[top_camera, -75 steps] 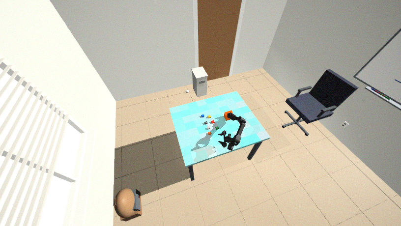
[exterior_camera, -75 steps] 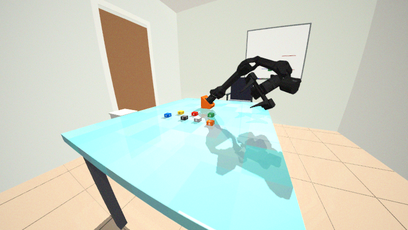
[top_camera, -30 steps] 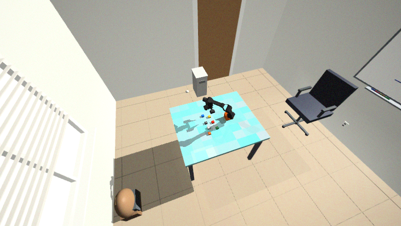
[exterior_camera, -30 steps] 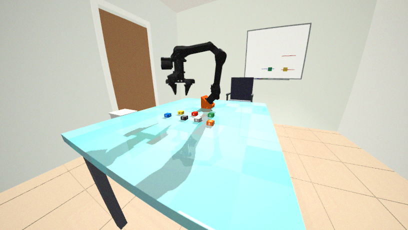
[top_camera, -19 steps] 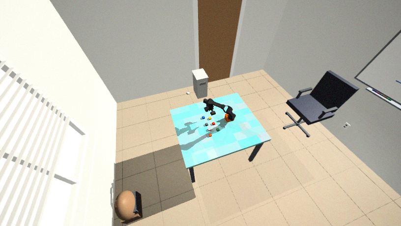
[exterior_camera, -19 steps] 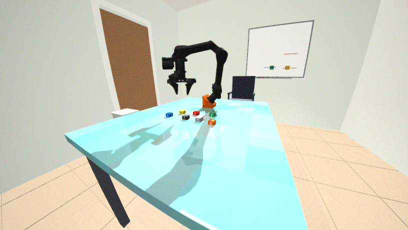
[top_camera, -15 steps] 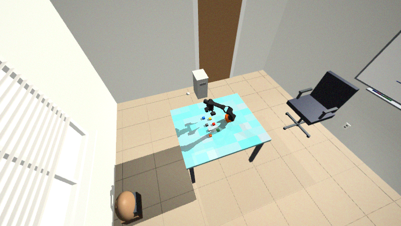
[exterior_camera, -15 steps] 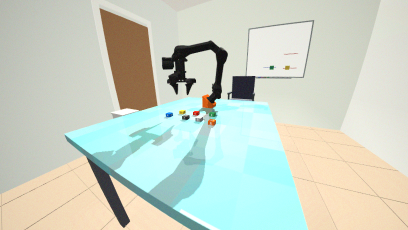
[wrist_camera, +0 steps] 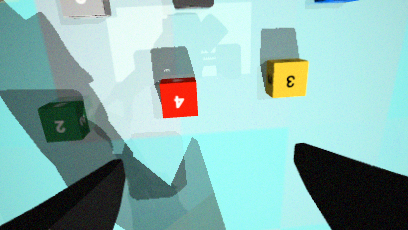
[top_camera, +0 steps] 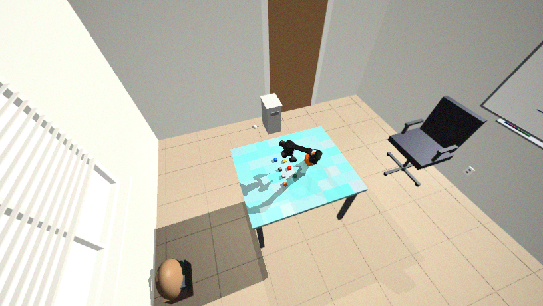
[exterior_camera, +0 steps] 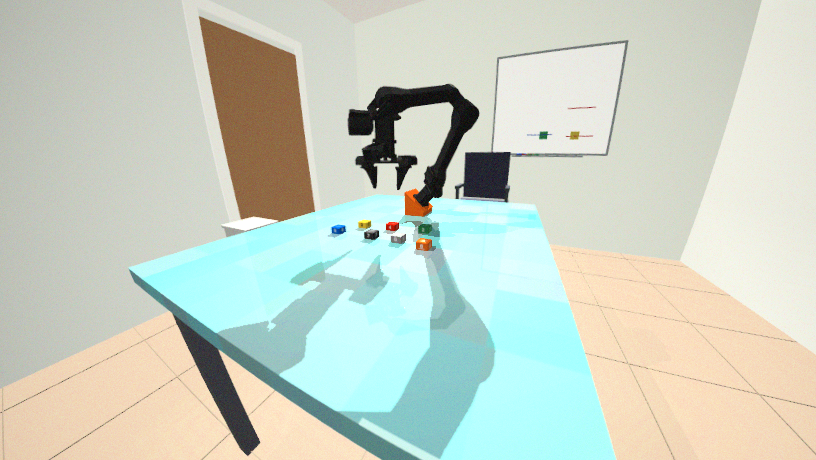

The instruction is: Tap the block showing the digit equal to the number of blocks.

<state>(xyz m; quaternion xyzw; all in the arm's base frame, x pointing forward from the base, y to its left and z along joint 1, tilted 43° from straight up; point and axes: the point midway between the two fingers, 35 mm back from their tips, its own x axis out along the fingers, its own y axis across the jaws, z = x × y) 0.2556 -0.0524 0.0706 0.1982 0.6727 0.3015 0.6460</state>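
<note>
My gripper is open and empty, pointing down high above the table. In the wrist view, a red block shows 4, a yellow block shows 3 and a green block shows 2. A black block, a white block and a blue block are cut off at its top edge, digits unreadable. An orange block lies beyond the white one.
The blocks stand apart on the cyan patterned table. The arm's orange base stands behind them in the exterior view. The arm's shadow falls over the green block. A whiteboard hangs on the wall, and an office chair stands beside the table.
</note>
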